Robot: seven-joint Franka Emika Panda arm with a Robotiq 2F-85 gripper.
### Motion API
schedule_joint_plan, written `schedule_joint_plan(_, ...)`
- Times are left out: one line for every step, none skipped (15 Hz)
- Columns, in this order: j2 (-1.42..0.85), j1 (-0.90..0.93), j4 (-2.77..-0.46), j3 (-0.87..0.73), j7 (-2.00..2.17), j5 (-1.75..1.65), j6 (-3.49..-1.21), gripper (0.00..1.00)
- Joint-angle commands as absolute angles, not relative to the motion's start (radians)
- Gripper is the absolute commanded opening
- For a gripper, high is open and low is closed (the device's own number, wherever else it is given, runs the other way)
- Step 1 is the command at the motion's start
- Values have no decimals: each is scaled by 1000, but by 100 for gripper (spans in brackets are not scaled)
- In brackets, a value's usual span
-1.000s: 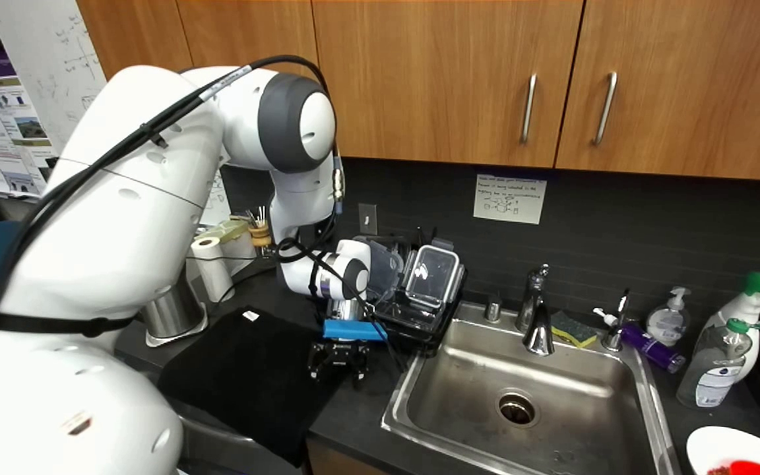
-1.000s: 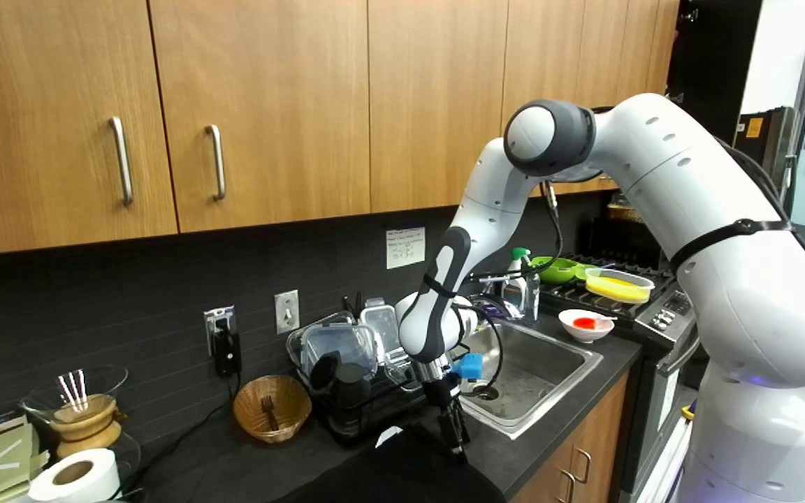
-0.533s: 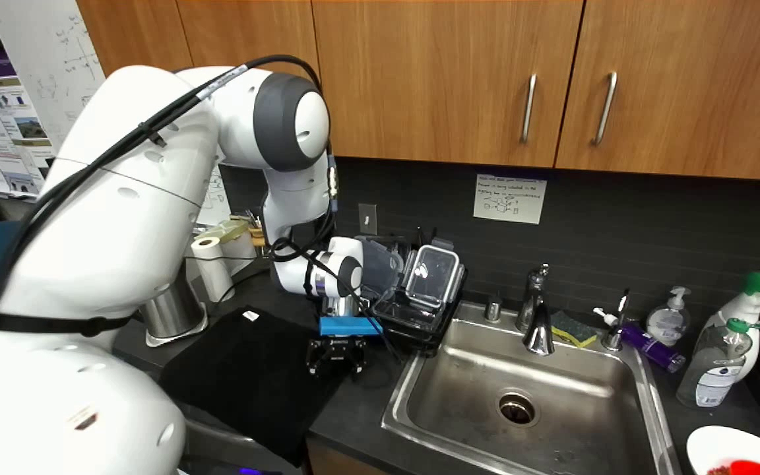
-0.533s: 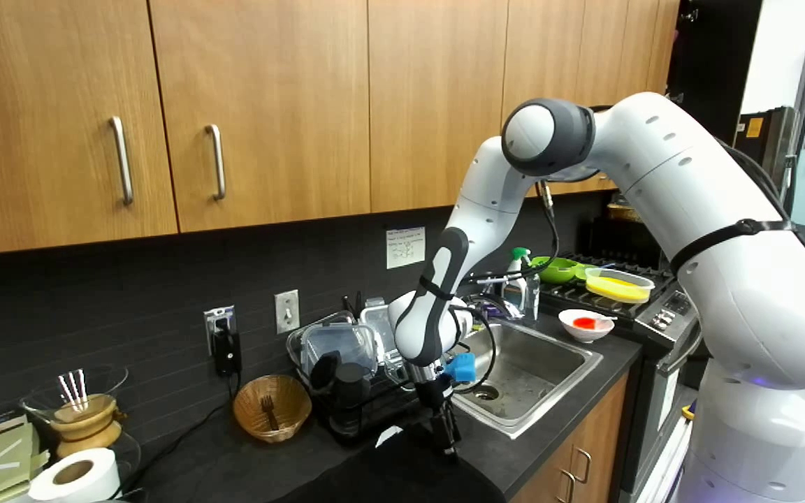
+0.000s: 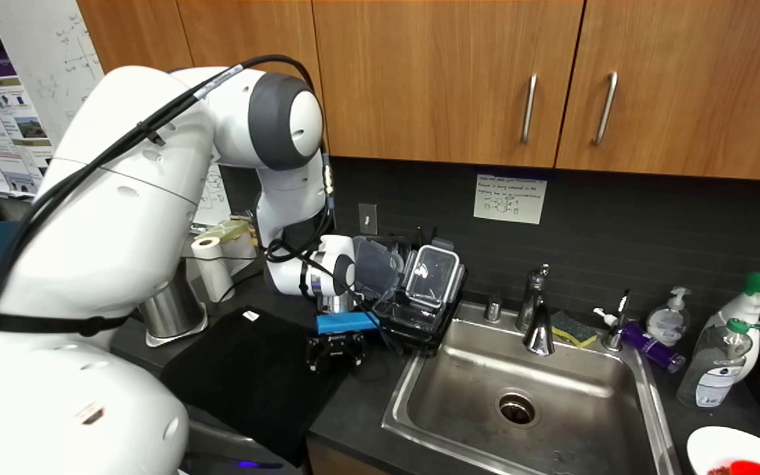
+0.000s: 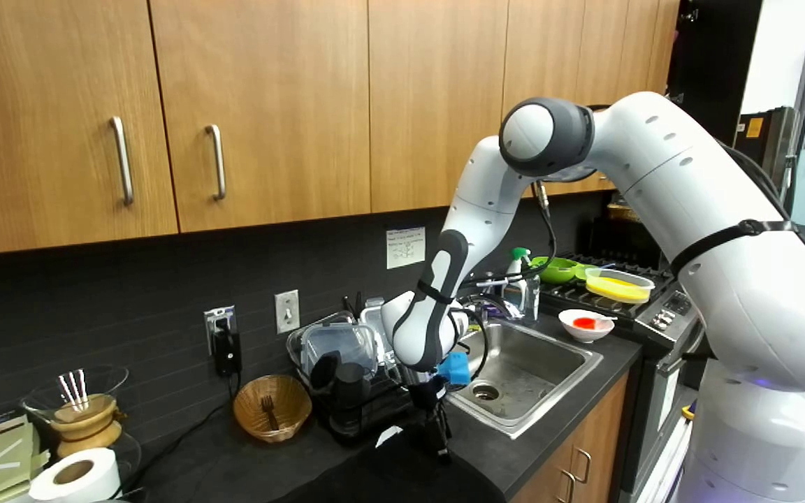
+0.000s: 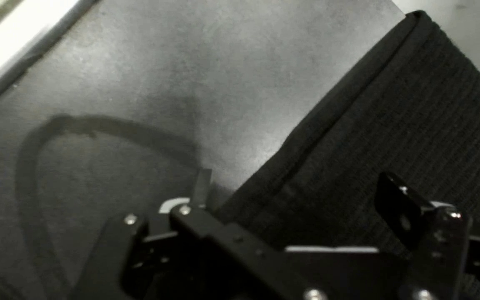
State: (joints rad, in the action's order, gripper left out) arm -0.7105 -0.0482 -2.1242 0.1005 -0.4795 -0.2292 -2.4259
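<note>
Paper-towel roll (image 5: 211, 269) stands on end, presumably so sheets pull off easily. Rightward, a black cloth (image 5: 248, 376) lies spread on the counter (image 5: 367, 409), drooping where it overruns the front edge. Over the cloth's right side, the gripper (image 5: 336, 363) stands empty with jaws wide, the wrist view showing the cloth's border between its fingers (image 7: 201, 189). Clear containers (image 5: 433, 274) lean in a rack (image 5: 423, 340), likely to drain, next to the sink (image 5: 452, 409).
</note>
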Motion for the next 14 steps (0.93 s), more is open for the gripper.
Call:
schedule_joint_plan(-696,-39,-2148,82,-472,-263,-2451,100)
schedule_joint_plan(-696,-39,-2150,79,-471,-264,-2454,100)
schedule_joint_plan(-697,-41,-2151,79,-474,-264,-2456,100)
schedule_joint_plan(-698,-41,-2153,78,-475,-266,-2459,100)
schedule_joint_plan(-699,-39,-2153,74,-472,-269,-2462,100)
schedule_joint_plan(-701,-34,-2153,70,-468,-274,-2466,100)
schedule_joint_plan(-702,-29,-2152,65,-464,-285,-2471,100)
schedule_joint_plan(-703,-24,-2152,60,-461,-298,-2478,100)
schedule_joint_plan(-704,-21,-2152,59,-459,-307,-2479,75)
schedule_joint_plan(-704,-16,-2151,55,-457,-320,-2477,73)
schedule_joint_plan(-705,-12,-2150,52,-454,-331,-2478,68)
schedule_joint_plan(-704,-9,-2148,50,-451,-340,-2477,92)
schedule_joint_plan(-704,-7,-2147,49,-448,-348,-2476,92)
schedule_joint_plan(-706,-5,-2146,49,-446,-351,-2476,95)
